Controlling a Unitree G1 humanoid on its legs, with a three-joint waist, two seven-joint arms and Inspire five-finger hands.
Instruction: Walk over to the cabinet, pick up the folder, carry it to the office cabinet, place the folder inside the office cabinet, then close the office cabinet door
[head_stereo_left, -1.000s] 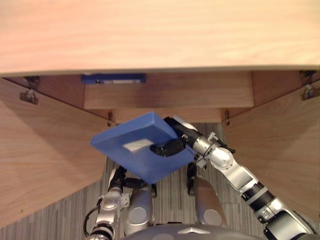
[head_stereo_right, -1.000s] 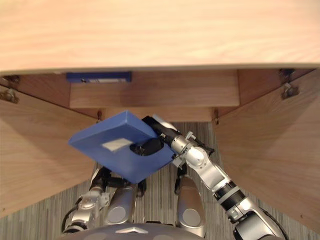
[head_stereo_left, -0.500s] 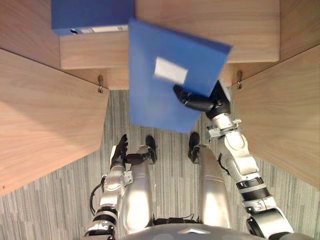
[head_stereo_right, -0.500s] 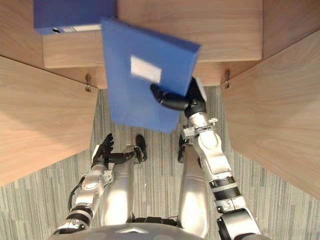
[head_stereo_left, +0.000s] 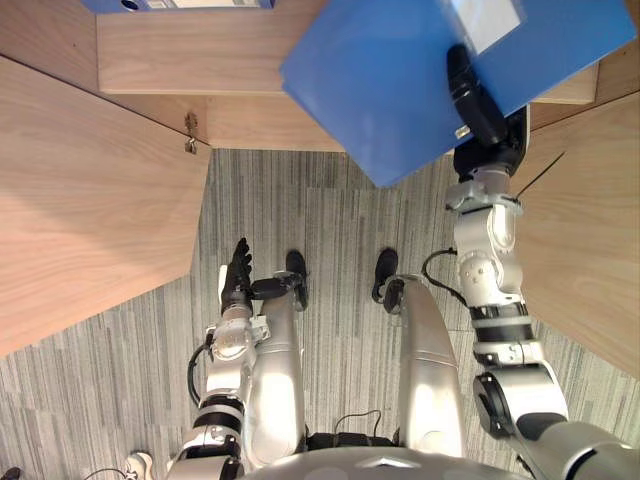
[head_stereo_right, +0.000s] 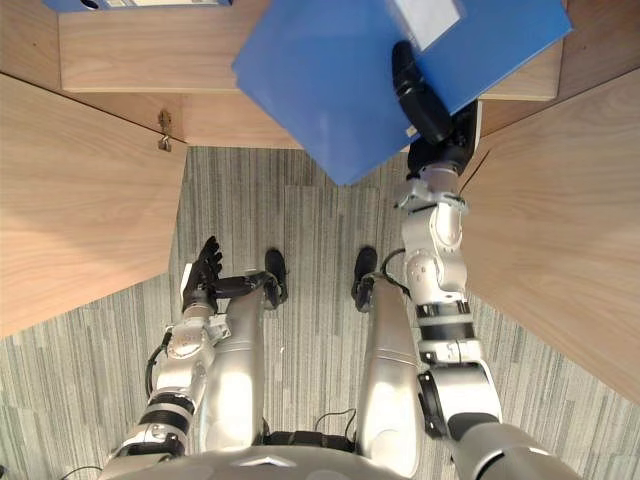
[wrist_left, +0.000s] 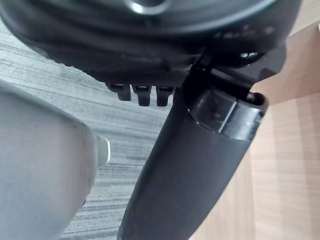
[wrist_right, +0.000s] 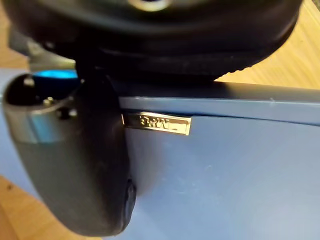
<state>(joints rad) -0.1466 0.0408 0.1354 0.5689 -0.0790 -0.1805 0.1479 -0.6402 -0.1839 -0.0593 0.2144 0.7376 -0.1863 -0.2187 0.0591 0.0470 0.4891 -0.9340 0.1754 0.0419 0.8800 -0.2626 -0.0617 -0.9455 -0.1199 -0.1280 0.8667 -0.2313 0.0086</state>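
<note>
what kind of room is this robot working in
Likely an office or storage room: a wooden cabinet with open doors, a blue folder gripped in the right hand, a second blue folder inside it, and grey striped carpet.

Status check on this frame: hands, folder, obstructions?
Left hand open, hanging low. Right hand shut on blue folder, raised at the shelf. Second folder on shelf, far left; doors open.
</note>
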